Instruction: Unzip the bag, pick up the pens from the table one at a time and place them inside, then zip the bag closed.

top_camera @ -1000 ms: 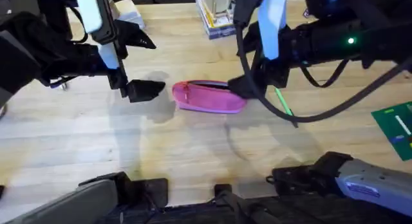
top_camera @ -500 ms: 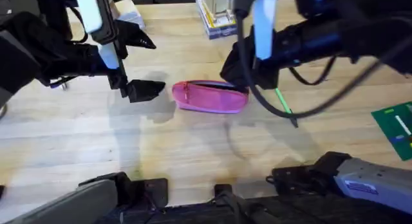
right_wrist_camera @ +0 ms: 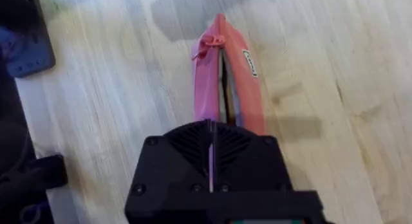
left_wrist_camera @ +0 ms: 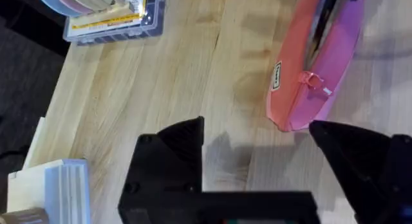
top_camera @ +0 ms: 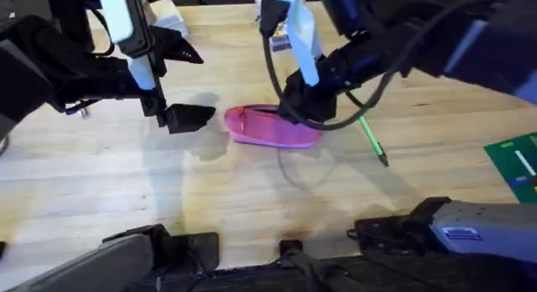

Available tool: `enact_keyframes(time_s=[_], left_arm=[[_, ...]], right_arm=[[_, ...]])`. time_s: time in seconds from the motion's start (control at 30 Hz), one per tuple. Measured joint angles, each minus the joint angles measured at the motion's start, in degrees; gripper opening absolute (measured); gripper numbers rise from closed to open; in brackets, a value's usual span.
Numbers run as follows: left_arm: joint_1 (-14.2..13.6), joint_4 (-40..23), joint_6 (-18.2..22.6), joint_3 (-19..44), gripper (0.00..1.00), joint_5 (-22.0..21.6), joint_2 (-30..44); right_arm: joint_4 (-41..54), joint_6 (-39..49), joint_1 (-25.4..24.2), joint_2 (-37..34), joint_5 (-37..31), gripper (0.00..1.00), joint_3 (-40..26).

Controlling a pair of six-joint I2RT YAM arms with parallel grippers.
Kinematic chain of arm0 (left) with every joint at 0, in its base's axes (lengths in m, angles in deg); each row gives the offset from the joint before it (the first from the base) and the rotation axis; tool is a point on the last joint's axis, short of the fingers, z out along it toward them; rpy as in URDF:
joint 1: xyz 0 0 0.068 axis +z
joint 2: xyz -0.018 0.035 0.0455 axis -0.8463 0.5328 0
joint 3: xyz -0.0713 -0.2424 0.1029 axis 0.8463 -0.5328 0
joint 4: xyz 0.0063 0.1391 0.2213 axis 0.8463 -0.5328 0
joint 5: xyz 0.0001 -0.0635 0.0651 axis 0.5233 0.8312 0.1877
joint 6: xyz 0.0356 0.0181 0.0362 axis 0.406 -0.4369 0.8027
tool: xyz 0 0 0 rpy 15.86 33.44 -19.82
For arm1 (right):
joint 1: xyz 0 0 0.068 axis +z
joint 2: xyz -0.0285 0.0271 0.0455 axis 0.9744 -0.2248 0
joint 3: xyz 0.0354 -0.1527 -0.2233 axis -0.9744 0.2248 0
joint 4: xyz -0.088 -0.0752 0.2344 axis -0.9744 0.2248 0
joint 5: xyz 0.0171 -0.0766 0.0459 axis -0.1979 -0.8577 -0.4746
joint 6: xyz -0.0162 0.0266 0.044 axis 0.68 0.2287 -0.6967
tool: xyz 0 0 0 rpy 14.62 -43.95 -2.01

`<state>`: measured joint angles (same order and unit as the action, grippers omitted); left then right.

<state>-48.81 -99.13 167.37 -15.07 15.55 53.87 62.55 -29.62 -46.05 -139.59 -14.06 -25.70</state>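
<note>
Slim pink fabric zip pouch point(top_camera: 270, 127) partly unzipped; right hand point(top_camera: 295, 110) clenched at its slit; left hand point(left_wrist_camera: 257, 156) released, idle; thin green pen point(top_camera: 370, 138) on wooden table point(top_camera: 252, 200), unpacked.

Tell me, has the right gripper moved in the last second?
Yes. The right gripper has slid left along the bag, away from the pen, which stayed put.

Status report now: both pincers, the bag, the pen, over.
Left pincer open beside the bag's end. Right pincer shut over the bag, zipper partly open. Pen on the table, nothing blocking it.
</note>
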Motion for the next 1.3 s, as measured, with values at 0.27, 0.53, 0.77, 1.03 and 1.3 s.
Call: enact_keyframes(time_s=[0.27, 0.53, 0.77, 1.03, 1.3], left_arm=[[0.0, 0.0, 0.0, 0.0, 0.993, 0.0, 0.0], [0.0, 0.0, 0.0, 0.0, 0.993, 0.0, 0.0], [0.0, 0.0, 0.0, 0.0, 0.993, 0.0, 0.0], [0.0, 0.0, 0.0, 0.0, 0.994, 0.0, 0.0], [0.0, 0.0, 0.0, 0.0, 0.993, 0.0, 0.0]], right_arm=[[-0.5, 0.0, 0.0, -5.6, -1.4, 0.033, 0.0], [-4.0, 0.0, 0.0, -6.4, -2.9, 0.032, 0.0], [-5.9, 0.0, 0.0, -6.4, -5.2, 0.032, 0.0], [-5.9, 0.0, 0.0, -6.8, -6.5, 0.032, 0.0], [-2.8, 0.0, 1.0, -11.1, -5.3, 0.032, 0.0]])
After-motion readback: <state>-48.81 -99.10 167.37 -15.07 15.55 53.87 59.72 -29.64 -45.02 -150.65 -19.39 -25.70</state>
